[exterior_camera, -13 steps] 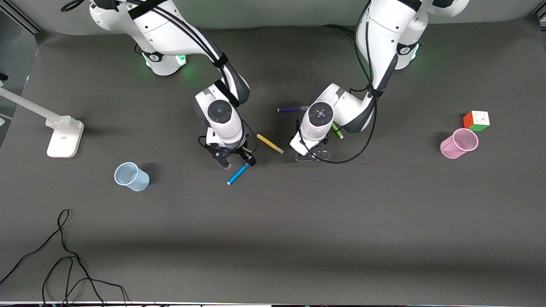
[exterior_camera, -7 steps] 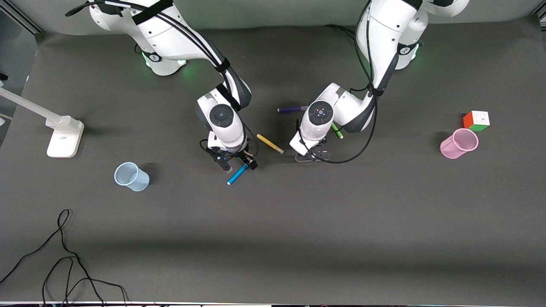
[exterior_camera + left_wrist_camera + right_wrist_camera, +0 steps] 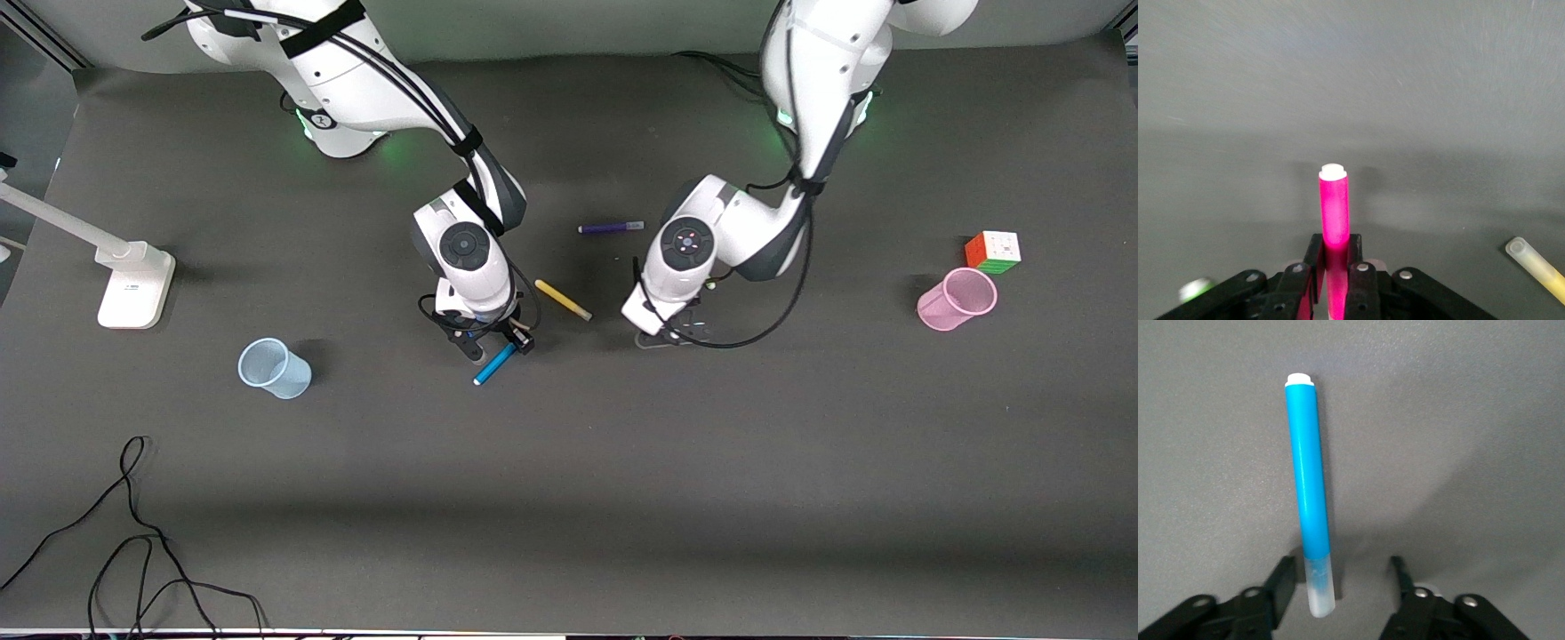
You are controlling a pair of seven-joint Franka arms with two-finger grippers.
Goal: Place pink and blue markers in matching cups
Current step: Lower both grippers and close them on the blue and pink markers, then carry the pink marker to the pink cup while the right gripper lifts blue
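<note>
Neither of 2 markers cupped yet. Left end effector (image 3: pixel 1337 280) clenched on pink marker (image 3: pixel 1335 210) over table (image 3: pixel 622 462); right end effector (image 3: pixel 1341 583) released, straddling blue marker (image 3: pixel 1307 493).

Near the grey table (image 3: pixel 800 462) centre the blue marker (image 3: pixel 1308 487) had a pale cap, the pink marker (image 3: pixel 1335 210) was magenta, and other markers were yellow (image 3: pixel 563 300) and purple (image 3: pixel 610 228).
</note>
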